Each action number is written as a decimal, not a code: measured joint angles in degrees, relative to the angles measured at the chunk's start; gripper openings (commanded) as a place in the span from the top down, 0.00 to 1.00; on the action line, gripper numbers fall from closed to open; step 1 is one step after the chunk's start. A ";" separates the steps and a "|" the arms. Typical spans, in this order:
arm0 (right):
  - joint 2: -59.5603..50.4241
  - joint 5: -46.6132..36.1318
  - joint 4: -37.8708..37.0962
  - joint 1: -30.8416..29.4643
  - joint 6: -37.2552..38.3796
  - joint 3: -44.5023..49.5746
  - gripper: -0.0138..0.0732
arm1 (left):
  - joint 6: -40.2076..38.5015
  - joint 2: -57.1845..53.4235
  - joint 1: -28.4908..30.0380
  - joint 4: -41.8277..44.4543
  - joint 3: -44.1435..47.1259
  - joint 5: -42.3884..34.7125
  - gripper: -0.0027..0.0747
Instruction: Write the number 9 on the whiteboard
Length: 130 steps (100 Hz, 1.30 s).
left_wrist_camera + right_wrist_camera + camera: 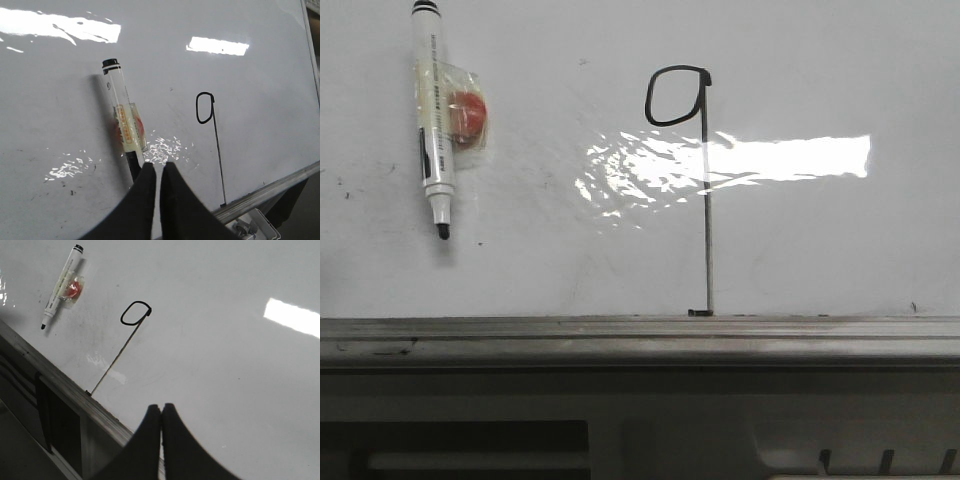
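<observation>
The number 9 (708,200) is drawn in thin black line on the whiteboard (820,250): a small rounded loop on top of a long straight stem with a tiny foot at the rail. It also shows in the left wrist view (217,150) and the right wrist view (120,352). My left gripper (159,165) is empty, its jaws together but for a narrow slit, hovering over the board (260,100) just short of the marker's tip end. My right gripper (161,406) is shut and empty over the board (225,365), near the rail. Neither gripper shows in the front view.
A white marker pen (435,120) with a red blob taped on lies on the board left of the 9, tip towards the rail; it also shows in both wrist views (120,100) (62,280). A grey metal rail (620,335) runs along the board's near edge.
</observation>
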 measured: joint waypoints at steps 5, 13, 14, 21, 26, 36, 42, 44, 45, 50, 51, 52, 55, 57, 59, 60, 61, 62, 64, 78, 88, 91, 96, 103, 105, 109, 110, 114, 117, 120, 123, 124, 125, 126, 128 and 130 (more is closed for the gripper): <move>0.00 0.00 0.00 0.00 0.00 0.00 0.90 | 0.00 0.00 0.00 0.00 0.10 0.00 0.99; 0.00 0.00 0.00 0.00 0.00 0.00 0.90 | 0.00 0.00 0.00 0.00 0.10 0.04 0.99; 0.00 0.00 0.00 0.00 0.00 0.00 0.90 | 0.00 0.00 0.00 0.00 0.10 0.04 0.99; 0.00 0.00 0.00 0.00 0.00 0.00 0.90 | 0.00 0.00 0.13 1.48 0.10 -0.69 0.99; 0.00 0.00 0.00 0.00 0.00 0.00 0.90 | 0.00 0.00 0.83 4.36 0.20 -1.07 0.99; 0.00 0.00 0.00 0.00 0.00 0.00 0.90 | -0.47 0.00 4.04 12.36 0.84 -1.18 0.99; 0.00 0.00 0.00 0.00 0.00 0.00 0.90 | -3.41 0.00 6.64 19.49 1.65 -0.93 0.99; 0.00 0.00 0.00 0.00 0.00 0.00 0.90 | -5.42 0.00 7.72 22.61 1.96 -0.68 0.99; 0.00 0.00 0.00 0.00 0.00 0.00 0.90 | -7.00 0.00 8.08 23.75 2.07 -0.53 0.99; 0.00 0.00 0.00 0.00 0.00 0.00 0.90 | -13.27 -0.24 11.00 32.78 3.01 0.18 0.99; 0.00 0.00 0.00 0.00 0.00 0.00 0.90 | -15.79 -0.32 11.35 35.70 3.14 0.40 0.99; 0.00 0.00 0.00 0.00 0.00 0.00 0.90 | -18.47 -0.37 11.71 37.23 3.27 0.53 0.99; 0.00 0.00 0.00 0.00 0.00 0.00 0.90 | -24.35 -0.62 13.44 45.15 3.97 0.96 0.99; 0.00 0.00 0.00 0.00 0.00 0.00 0.90 | -29.06 -0.82 14.44 48.42 4.42 1.32 0.99; 0.00 0.00 0.00 0.00 0.00 0.00 0.90 | -33.82 -1.16 15.10 53.39 4.74 1.66 0.99; 0.00 0.00 0.00 0.00 0.00 0.00 0.90 | -35.44 -1.39 15.75 56.63 5.10 1.85 0.99; 0.00 0.00 0.00 0.00 0.00 0.00 0.90 | -38.62 -1.51 16.07 58.27 5.28 1.94 0.99; 0.00 0.00 0.00 0.00 0.10 0.00 0.90 | -40.16 -1.75 16.71 61.43 5.65 1.97 0.99; 0.00 0.00 0.00 0.00 0.09 0.00 0.90 | -44.76 -2.00 17.65 64.46 6.26 2.22 0.99; 0.00 0.00 0.00 0.00 0.09 0.00 0.90 | -65.06 -5.40 23.10 83.99 11.76 2.20 0.99; 0.00 0.00 0.00 0.00 0.09 0.00 0.90 | -68.97 -9.46 26.67 87.67 16.00 1.38 0.99; 0.00 0.00 0.00 0.00 0.09 0.00 0.90 | -69.40 -10.79 27.50 88.11 17.01 1.38 0.99; 0.00 0.00 0.00 0.00 0.09 0.00 0.90 | -70.03 -13.27 28.89 88.72 18.29 1.64 0.99; 0.00 0.00 0.00 0.00 0.09 0.00 0.90 | -70.27 -16.82 30.71 89.99 18.41 2.39 0.99; 0.00 0.00 0.00 0.00 0.09 0.00 0.90 | -70.40 -17.94 31.25 90.23 18.41 2.30 0.99; 0.00 0.00 0.00 0.00 0.09 0.00 0.90 | -70.40 -20.02 32.30 90.65 18.41 3.17 0.99; 0.00 0.00 0.00 0.00 0.09 0.00 0.90 | -70.40 -20.34 32.46 90.79 18.41 3.37 0.99; 0.00 0.00 0.00 0.00 0.09 0.00 0.90 | -70.51 -22.18 33.52 91.03 18.41 4.98 0.99; 0.00 0.00 0.00 0.00 0.09 0.00 0.90 | -70.49 -23.26 34.23 91.16 18.41 6.34 0.99; 0.00 0.00 0.00 0.00 0.09 0.00 0.90 | -70.52 -24.22 34.97 91.30 18.41 7.51 0.99; 0.00 0.00 0.00 0.00 0.09 0.00 0.90 | -70.52 -25.34 35.88 91.39 18.41 9.48 0.99; 0.00 0.00 0.00 0.00 0.09 0.00 0.90 | -70.52 -25.56 36.06 91.39 18.41 9.78 0.99; 0.00 0.00 0.00 0.00 0.09 0.00 0.90 | -70.52 -25.97 36.44 91.43 18.41 10.10 0.99; 0.00 0.00 0.00 0.00 0.09 0.00 0.90 | -70.52 -26.17 36.62 91.43 18.41 10.77 0.99; 0.00 0.00 0.00 0.00 0.09 0.00 0.90 | -70.52 -26.76 37.17 91.53 18.41 11.79 0.99; 0.00 0.00 0.00 0.00 0.09 0.00 0.90 | -70.52 -27.31 37.72 91.53 18.41 12.73 0.99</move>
